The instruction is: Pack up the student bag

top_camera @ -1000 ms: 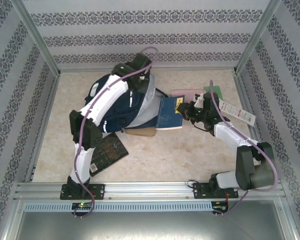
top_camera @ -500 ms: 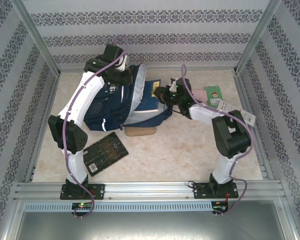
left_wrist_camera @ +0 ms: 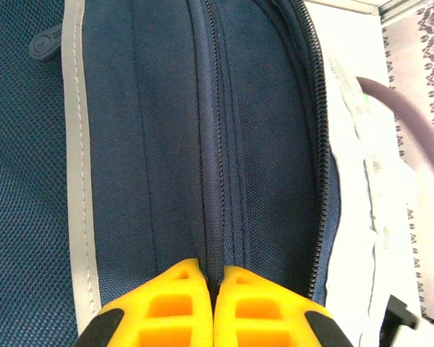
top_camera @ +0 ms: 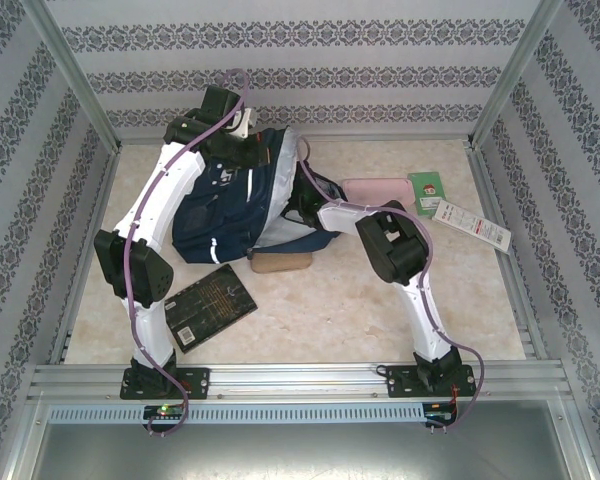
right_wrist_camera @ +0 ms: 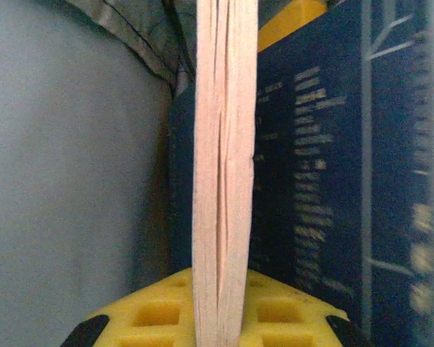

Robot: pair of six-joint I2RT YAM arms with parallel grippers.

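- Overhead, the student bag (top_camera: 215, 220) lies left of centre in the upper half of the frame, its pale-lined mouth facing right.
- The left gripper (left_wrist_camera: 213, 311), at the bottom edge of its wrist view, pinches a raised seam of the navy fabric.
- The right gripper (right_wrist_camera: 218, 318) clamps an upright blue-covered book (right_wrist_camera: 311, 181), with grey lining at frame left.
- A black book (top_camera: 208, 305) lies near the bag, toward the lower left.
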